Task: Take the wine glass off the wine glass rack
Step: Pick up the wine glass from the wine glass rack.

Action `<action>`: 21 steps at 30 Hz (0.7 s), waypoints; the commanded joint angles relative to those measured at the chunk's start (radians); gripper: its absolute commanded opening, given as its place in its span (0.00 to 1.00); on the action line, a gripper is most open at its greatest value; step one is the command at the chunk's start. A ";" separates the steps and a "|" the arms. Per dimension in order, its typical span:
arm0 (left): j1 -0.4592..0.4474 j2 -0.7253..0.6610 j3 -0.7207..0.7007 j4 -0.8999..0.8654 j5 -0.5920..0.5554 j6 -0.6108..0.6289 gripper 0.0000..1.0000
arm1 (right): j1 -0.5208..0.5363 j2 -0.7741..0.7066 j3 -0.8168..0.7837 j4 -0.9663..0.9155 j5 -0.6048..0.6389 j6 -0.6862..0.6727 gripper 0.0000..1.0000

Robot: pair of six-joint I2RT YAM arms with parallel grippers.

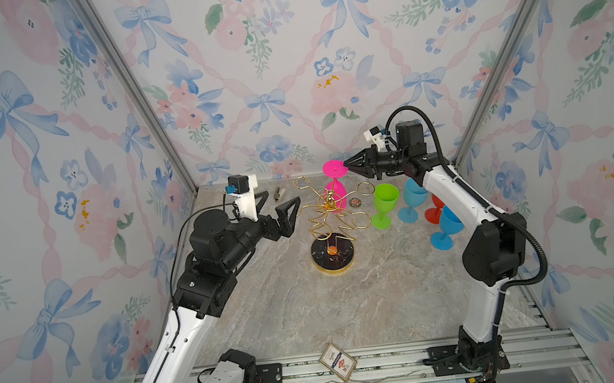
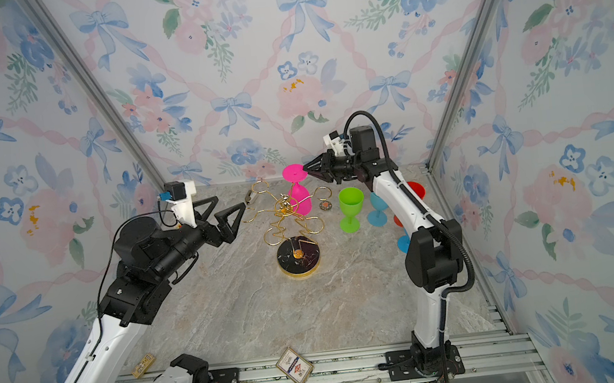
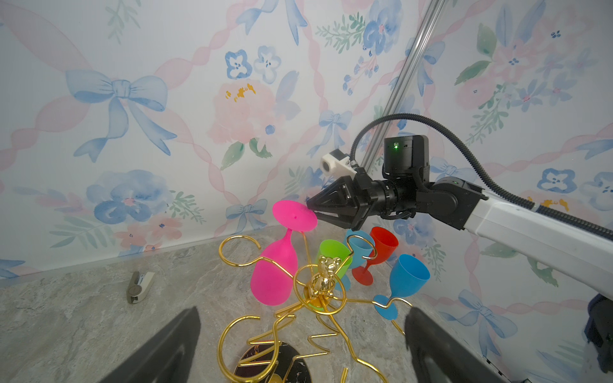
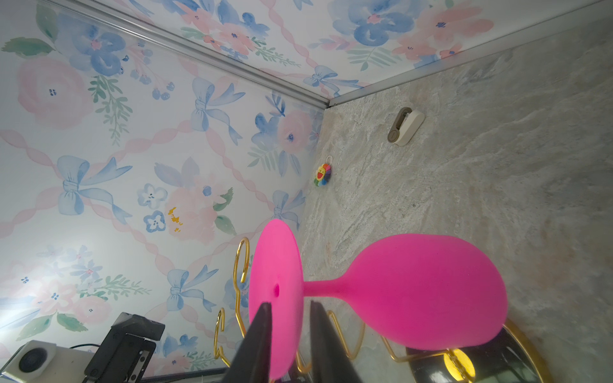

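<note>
**Robot arm closes in on pink glass.** The right end effector [image 1: 346, 164] reaches over the table [image 1: 348, 304] to the pink wine glass [image 3: 273, 275]. The glass sits upside down, foot up, on the wine glass rack [image 1: 343, 255], on the side facing the table's far edge. The end effector's 2 fingers, set close together, straddle the rim of the upturned foot; whether they pinch it cannot be told. The left end effector [image 1: 283, 199] hovers wide open beside the rack, on the side toward the table's left edge. The rack stands near the middle of the table. A green glass [image 1: 385, 196], a red glass [image 1: 433, 213] and 2 blue glasses [image 1: 411, 194] stand upright toward the far right corner.
</note>
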 commanded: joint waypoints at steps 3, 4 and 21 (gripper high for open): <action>0.011 -0.015 -0.013 -0.007 0.005 0.022 0.98 | 0.013 0.041 0.054 -0.018 -0.022 -0.006 0.21; 0.010 -0.015 -0.014 -0.007 0.005 0.023 0.98 | 0.016 0.042 0.057 -0.020 -0.022 -0.008 0.21; 0.017 -0.018 -0.015 -0.012 0.008 0.023 0.98 | 0.013 0.030 0.071 -0.038 -0.026 -0.009 0.09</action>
